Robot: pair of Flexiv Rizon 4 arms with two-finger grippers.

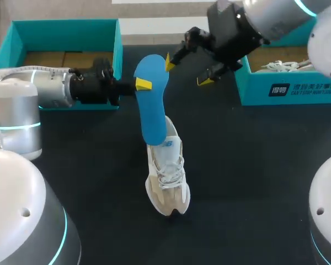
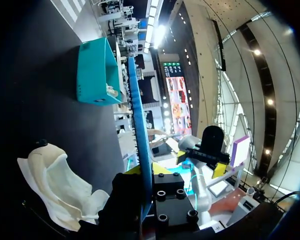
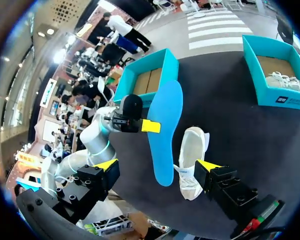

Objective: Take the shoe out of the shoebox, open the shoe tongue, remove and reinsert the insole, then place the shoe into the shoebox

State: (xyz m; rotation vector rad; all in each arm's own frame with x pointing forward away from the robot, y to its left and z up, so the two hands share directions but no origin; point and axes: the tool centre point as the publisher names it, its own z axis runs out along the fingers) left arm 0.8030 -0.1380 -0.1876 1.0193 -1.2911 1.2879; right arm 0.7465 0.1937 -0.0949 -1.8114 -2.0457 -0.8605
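A white and beige sneaker (image 1: 166, 176) stands upright on the black table, toe toward me. A blue insole (image 1: 151, 99) is held in the air above the shoe; its lower end is outside the heel opening. My left gripper (image 1: 143, 84) is shut on the insole's upper edge from the left. The left wrist view shows the insole (image 2: 139, 135) edge-on between that gripper's (image 2: 146, 171) fingers, with the shoe (image 2: 60, 185) beside it. My right gripper (image 1: 186, 72) hangs open just right of the insole's top. In its own view the right gripper (image 3: 159, 165) frames the insole (image 3: 162, 120) and shoe (image 3: 192, 160).
A teal shoebox (image 1: 66, 33) with a bare cardboard floor stands at the back left, behind my left arm. A second teal box (image 1: 287, 88) at the back right holds another white shoe (image 1: 281, 66). Bare black table lies on both sides of the sneaker.
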